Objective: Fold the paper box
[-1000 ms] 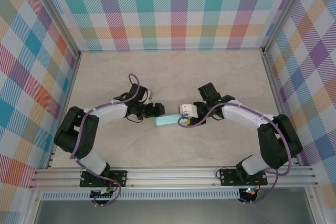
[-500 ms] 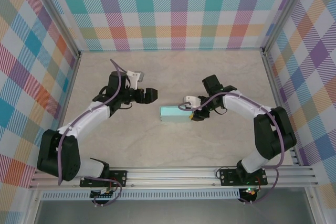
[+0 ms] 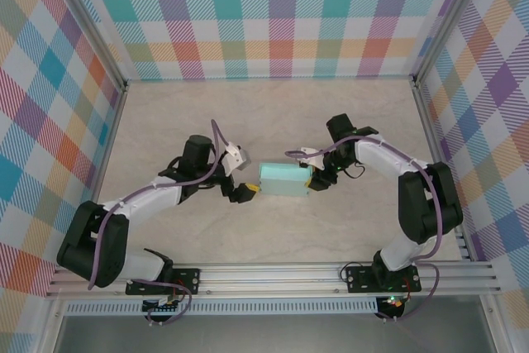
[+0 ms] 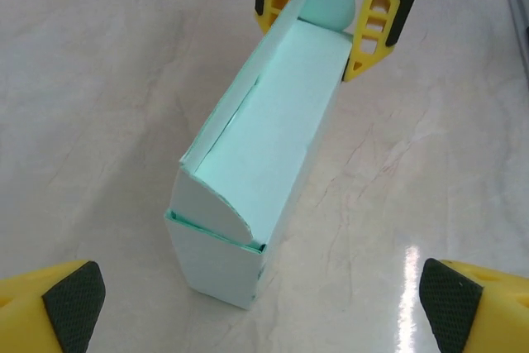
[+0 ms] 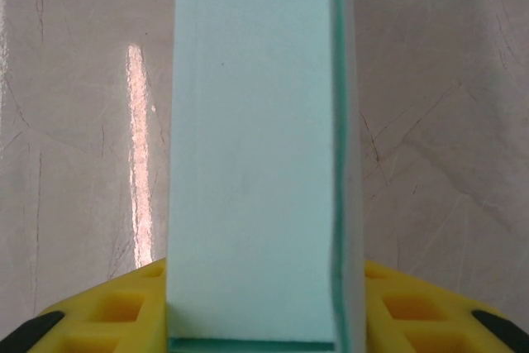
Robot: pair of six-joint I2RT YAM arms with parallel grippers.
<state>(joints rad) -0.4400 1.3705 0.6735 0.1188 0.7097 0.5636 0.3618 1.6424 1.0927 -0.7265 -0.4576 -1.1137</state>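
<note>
The paper box (image 3: 285, 179) is a pale mint-aqua oblong, folded up and held up over the table's middle. My right gripper (image 3: 312, 178) is shut on its right end. In the right wrist view the box (image 5: 256, 146) runs away from me between the yellow fingers (image 5: 107, 312). My left gripper (image 3: 246, 192) stands open just off the box's left end, not touching it. From the left wrist the box (image 4: 264, 163) shows a rounded end flap lying loose over its near end, with my left gripper (image 4: 263, 320) spread wide around it. At the far end the right gripper (image 4: 331, 6) clamps the box beside another rounded flap.
A pale marbled tabletop (image 3: 273, 113) lies inside plaid walls, with aluminium rails (image 3: 273, 274) along the near edge. Both arms curve in from the bottom corners toward the middle.
The left gripper opened wider, swung away up-left, then returned to the box's left end. The right gripper carried the box a little right and up, turning it flatter.
</note>
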